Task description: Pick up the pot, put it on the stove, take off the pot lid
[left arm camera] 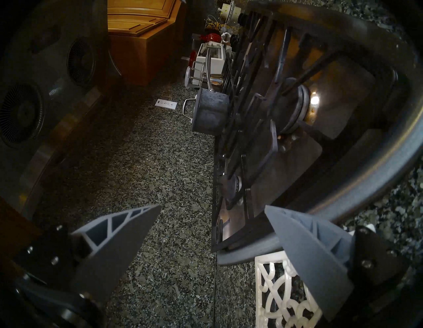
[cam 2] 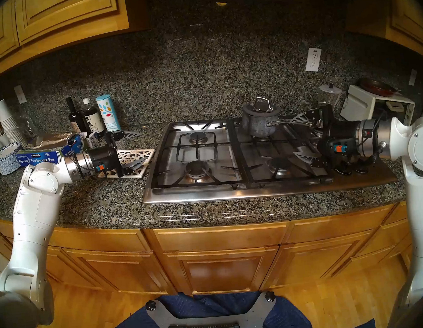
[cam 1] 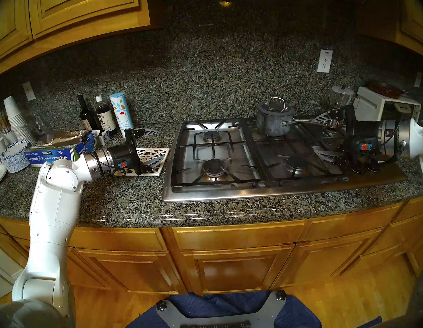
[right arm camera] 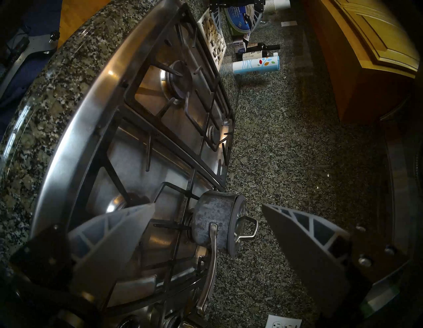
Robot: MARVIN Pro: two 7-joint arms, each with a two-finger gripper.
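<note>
The dark grey mottled pot (cam 1: 273, 125) (cam 2: 259, 125) (left arm camera: 209, 114) (right arm camera: 212, 222) stands on the back right burner of the steel stove (cam 1: 259, 188) (cam 2: 234, 193) (right arm camera: 75, 137). Its pot lid (cam 1: 274, 107) (cam 2: 260, 107) (right arm camera: 238, 229), with a silver loop handle, sits on it. The pot's long handle points right, between the spread fingers of my open right gripper (cam 1: 313, 135) (cam 2: 292, 137) (right arm camera: 208, 204), untouched. My left gripper (cam 1: 161, 145) (cam 2: 142, 147) (left arm camera: 212, 206) is open and empty over the white lattice trivet (cam 1: 150, 153) (left arm camera: 281, 297), left of the stove.
A foil box (cam 1: 55, 154), bottles (cam 1: 86, 115) and a patterned canister (cam 1: 121, 111) stand behind the left arm, with paper cups and plates (cam 1: 16, 153) further left. A white toaster oven (cam 1: 380, 105) and a glass jar (cam 1: 340, 95) stand back right. Stove knobs (cam 1: 370, 164) lie under the right wrist.
</note>
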